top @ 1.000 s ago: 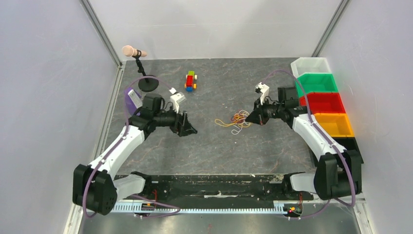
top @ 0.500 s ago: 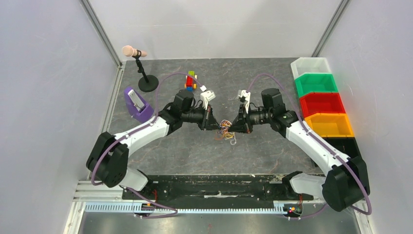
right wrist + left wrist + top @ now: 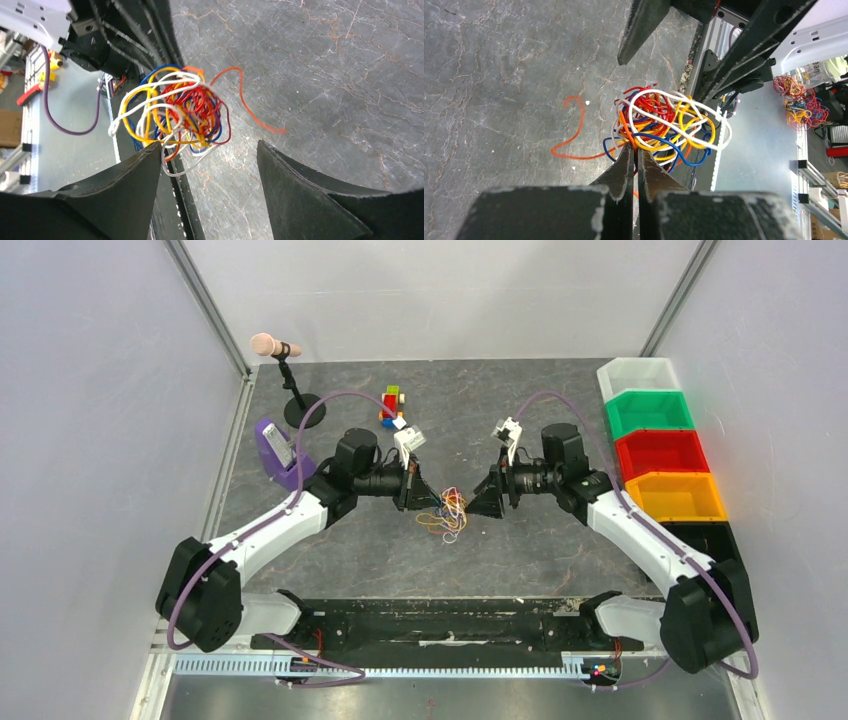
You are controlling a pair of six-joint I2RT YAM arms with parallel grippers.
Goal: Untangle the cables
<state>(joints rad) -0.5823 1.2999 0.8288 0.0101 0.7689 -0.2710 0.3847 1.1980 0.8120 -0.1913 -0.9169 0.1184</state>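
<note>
Pinching the cables [image 3: 664, 127] at its fingertips, the left gripper [image 3: 635, 150] is pressed together on a loose ball of hair-thin red, yellow, blue, white and orange loops, one orange strand trailing. Just opposite, the right gripper [image 3: 209, 145] stands spread.

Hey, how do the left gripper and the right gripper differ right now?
The left gripper is shut, pinching strands of the cables; the right gripper is open, jaws wide apart, clamping nothing. The left gripper meets the bunch from the left in the top view, the right gripper from the right. Both are black and aimed at that bunch.
</note>
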